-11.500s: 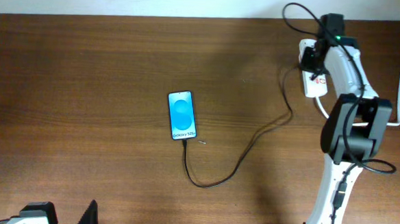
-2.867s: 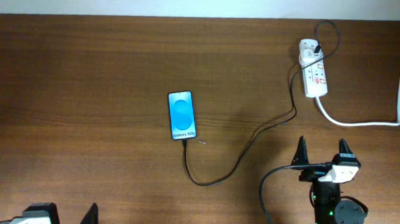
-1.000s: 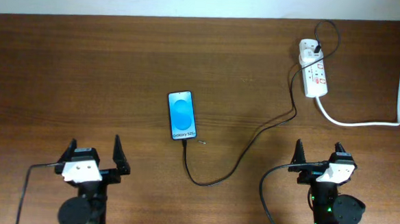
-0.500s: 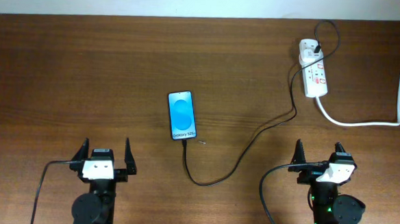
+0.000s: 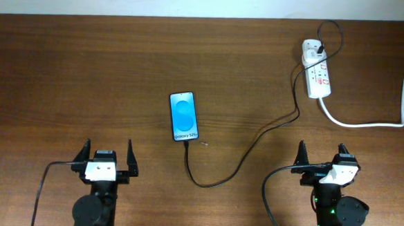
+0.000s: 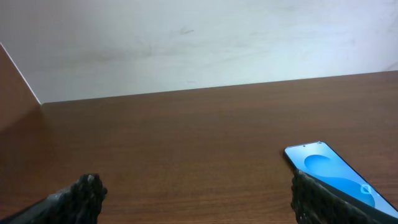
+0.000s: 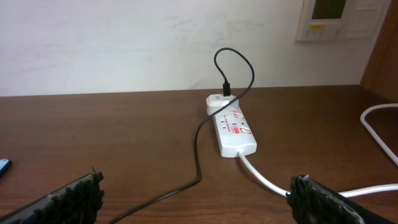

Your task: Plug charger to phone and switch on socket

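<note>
Phone (image 5: 184, 116) — slim, glossy blue rectangle

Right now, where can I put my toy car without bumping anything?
Left of the phone, the table is bare down to the left gripper. The far strip between phone and socket is free too. It's crowded on the right: charger loops from phone to socket, and the white cord trails to the edge.

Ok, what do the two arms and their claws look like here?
Both match: the left claw and the right claw each have two black pointed fingers on a white block, over a round black joint. A thin black lead loops from each arm.
</note>
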`<control>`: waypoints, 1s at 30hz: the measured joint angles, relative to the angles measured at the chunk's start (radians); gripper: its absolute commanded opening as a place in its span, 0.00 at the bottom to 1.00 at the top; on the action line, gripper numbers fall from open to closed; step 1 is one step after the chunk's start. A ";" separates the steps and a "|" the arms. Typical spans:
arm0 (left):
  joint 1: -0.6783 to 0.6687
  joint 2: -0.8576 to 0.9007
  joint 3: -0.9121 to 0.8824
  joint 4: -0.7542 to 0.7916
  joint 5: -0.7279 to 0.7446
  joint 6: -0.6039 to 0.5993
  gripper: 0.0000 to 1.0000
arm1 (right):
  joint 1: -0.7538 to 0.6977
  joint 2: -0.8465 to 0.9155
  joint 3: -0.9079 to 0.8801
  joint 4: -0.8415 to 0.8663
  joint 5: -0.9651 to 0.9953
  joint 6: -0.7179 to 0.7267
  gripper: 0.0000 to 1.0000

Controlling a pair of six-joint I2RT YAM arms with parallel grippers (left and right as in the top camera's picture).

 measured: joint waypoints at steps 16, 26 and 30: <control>0.000 0.000 0.000 0.000 0.000 0.000 1.00 | 0.000 0.000 0.000 0.000 0.000 0.001 0.98; 0.000 0.000 0.000 0.000 0.002 0.000 0.99 | 0.022 0.008 0.000 0.000 0.003 0.000 0.99; 0.000 0.000 0.000 0.000 0.003 0.000 0.99 | 0.050 0.041 0.000 0.000 0.003 0.000 0.98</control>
